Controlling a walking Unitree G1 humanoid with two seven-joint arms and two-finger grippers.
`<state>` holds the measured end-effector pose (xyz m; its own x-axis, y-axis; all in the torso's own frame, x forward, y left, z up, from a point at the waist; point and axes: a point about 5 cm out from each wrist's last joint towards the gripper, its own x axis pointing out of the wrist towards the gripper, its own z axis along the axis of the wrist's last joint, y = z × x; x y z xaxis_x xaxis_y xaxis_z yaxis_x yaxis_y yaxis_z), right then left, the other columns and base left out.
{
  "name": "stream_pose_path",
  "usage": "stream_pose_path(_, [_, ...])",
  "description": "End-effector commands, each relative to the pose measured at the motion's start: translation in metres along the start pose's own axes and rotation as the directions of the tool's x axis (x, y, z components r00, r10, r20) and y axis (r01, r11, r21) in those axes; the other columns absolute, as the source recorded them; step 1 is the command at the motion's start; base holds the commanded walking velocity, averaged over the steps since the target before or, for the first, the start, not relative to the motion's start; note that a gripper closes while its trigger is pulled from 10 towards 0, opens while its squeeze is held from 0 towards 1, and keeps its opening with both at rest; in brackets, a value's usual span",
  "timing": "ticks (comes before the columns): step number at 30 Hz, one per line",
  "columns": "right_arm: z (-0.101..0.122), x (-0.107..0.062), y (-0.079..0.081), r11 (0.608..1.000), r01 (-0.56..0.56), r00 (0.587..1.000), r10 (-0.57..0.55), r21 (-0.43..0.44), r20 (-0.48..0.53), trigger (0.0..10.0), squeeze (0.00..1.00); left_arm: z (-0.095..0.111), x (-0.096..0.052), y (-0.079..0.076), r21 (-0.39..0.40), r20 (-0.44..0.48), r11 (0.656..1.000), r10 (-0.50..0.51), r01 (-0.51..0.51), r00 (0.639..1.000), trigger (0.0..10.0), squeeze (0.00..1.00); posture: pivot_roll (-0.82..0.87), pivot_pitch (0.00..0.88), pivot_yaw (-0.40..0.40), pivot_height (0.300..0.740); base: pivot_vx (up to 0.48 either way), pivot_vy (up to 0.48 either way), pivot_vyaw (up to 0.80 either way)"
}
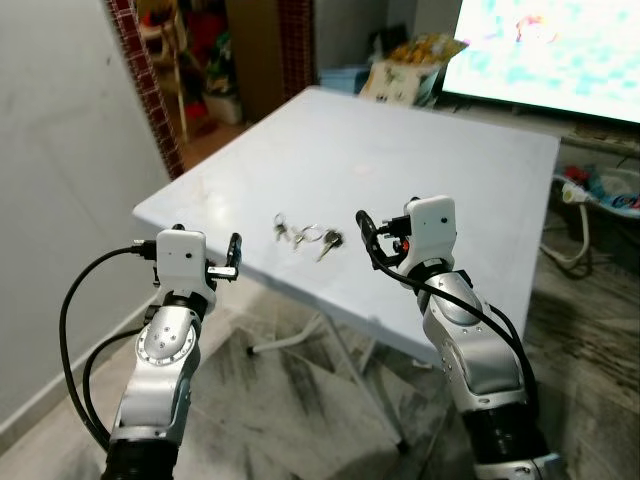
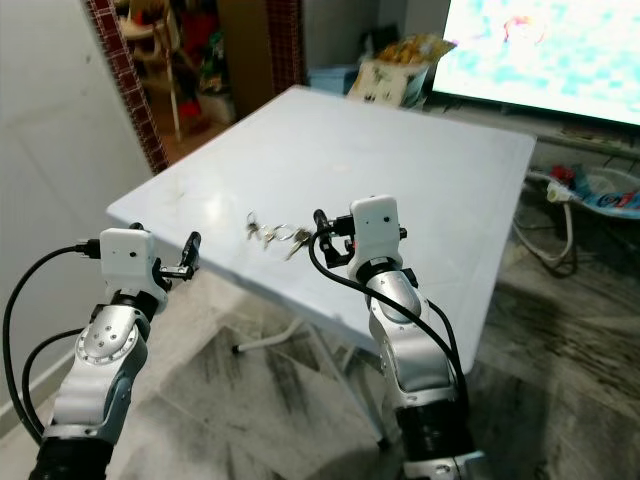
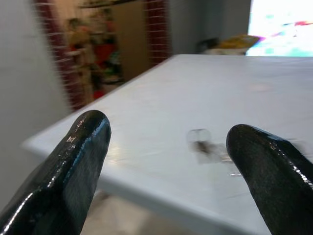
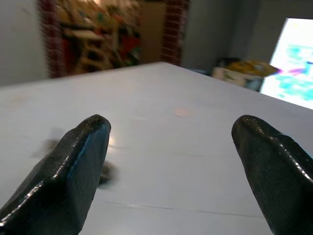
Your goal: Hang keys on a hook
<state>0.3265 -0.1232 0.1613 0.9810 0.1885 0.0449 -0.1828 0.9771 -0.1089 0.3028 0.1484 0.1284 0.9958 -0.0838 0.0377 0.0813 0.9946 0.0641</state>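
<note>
A bunch of silver keys (image 1: pixel 305 237) lies on the white folding table (image 1: pixel 420 150), close to its near edge. My left gripper (image 1: pixel 232 258) is held just off that edge, left of the keys, with its fingers (image 3: pixel 83 147) wide apart and nothing between them. The keys (image 3: pixel 205 147) are blurred in the left wrist view, ahead on the tabletop. My right gripper (image 1: pixel 375 235) hovers low over the table just right of the keys, also open and holding nothing. Beside one of its fingertips (image 4: pixel 83 152) is a dark blur that I take for the keys.
A grey wall (image 1: pixel 60 150) runs along the left, ending at a brick-edged doorway (image 1: pixel 150 90). A bright screen (image 1: pixel 560 45) glows at the back right, with a bag (image 1: pixel 400 75) beyond the table. Cables (image 1: pixel 575 245) lie on the floor to the right.
</note>
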Motion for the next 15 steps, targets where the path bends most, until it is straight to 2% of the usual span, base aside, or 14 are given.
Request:
stream_pose_path(1, [0.0055, 0.0025, 0.0082, 1.0, -0.02, 1.0, 0.019, 0.018, 0.021, 10.0, 0.0, 0.0024, -0.0002, 0.0111, 0.017, 0.006, 0.999, 0.033, -0.033, 0.999, 10.0, 0.0, 0.0, 0.0, 0.036, 0.74, 0.461, 0.0, 0.0])
stream_pose_path(12, [0.0062, 0.005, 0.0086, 1.0, -0.02, 0.999, 0.019, 0.019, 0.03, 10.0, 0.0, 0.0034, 0.0011, 0.0096, 0.016, 0.008, 0.999, 0.03, -0.031, 1.0, 10.0, 0.0, 0.0, 0.0, 0.03, 0.74, 0.463, 0.0, 0.0])
stream_pose_path(15, [0.0043, 0.0058, 0.0102, 0.999, -0.035, 0.999, 0.035, -0.018, 0.023, 10.0, 0.0, 0.0022, 0.001, 0.0104, 0.017, -0.001, 0.999, 0.046, -0.046, 0.999, 10.0, 0.0, 0.0, 0.0, 0.029, 0.74, 0.266, 0.0, 0.0])
